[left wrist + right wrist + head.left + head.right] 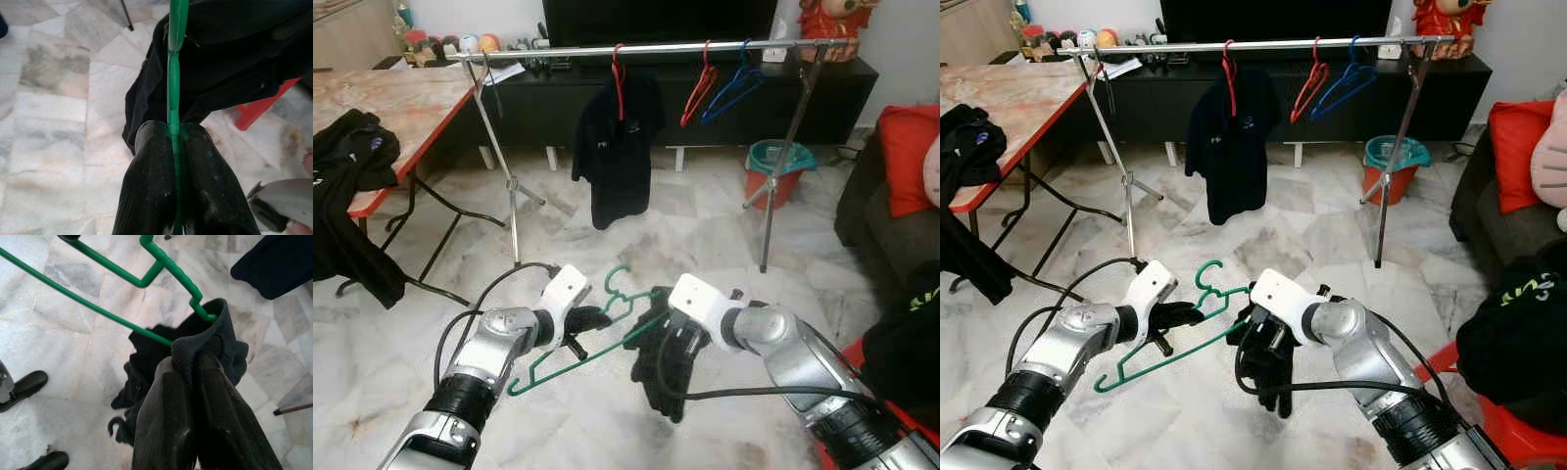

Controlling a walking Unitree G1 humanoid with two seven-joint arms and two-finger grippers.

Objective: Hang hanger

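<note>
Hanger (570,360): green plastic, tilted, black garment (663,367) draped on end.

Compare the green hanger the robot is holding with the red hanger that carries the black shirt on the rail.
The green hanger is held off the rail, tilted over the floor; the red hanger hangs hooked on the rail. The green one is clamped in the left hand, with a dark garment only at one end, pinched by the right hand; the red one has a black shirt fully on it. Both are thin, hooked clothes hangers.
</note>
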